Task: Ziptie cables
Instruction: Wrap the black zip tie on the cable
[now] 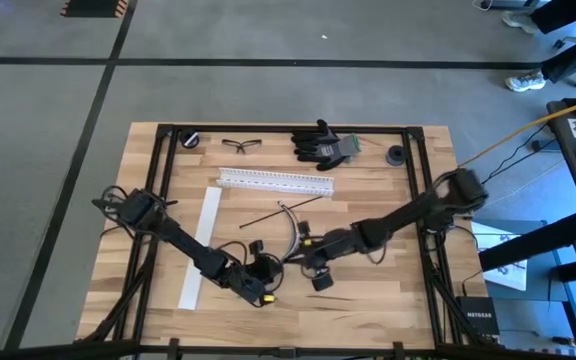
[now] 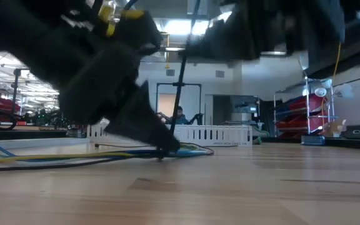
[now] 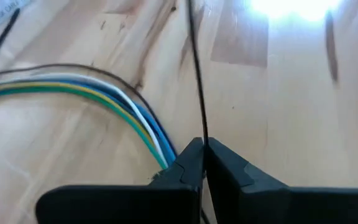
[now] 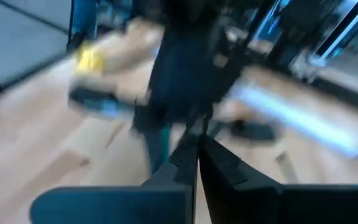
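A bundle of coloured cables (image 3: 104, 93) (white, yellow, green, blue, black) lies in a curve on the wooden table (image 1: 388, 290), and also shows as the cables (image 1: 295, 232) in the high view. A thin black tie strap (image 2: 179, 81) rises straight and taut from the bundle. My left gripper (image 3: 202, 144) is shut on the strap low at the table, near the table's middle (image 1: 273, 270). My right gripper (image 4: 197, 140) is shut above it (image 1: 303, 258). That view is blurred. My left gripper pinches the black strap (image 3: 201, 127) between its two fingertips, close beside the cable bundle. The fingers slant down, with one fingertip (image 2: 161, 149) at the table on the cables. The strap runs on taut past the tips. My right gripper is shut at the upper part of the strap (image 4: 197, 121), above the table. Blur hides the place of contact. The strap runs straight down from it to the bundle.
A white slotted rail (image 1: 273, 181) and a flat white strip (image 1: 200, 250) lie to the left and far side. A loose dark wire (image 1: 278, 212) lies between them. Black gloves (image 1: 323, 145) and safety glasses (image 1: 241, 145) sit at the far edge. A person (image 2: 179, 115) is beyond the table.
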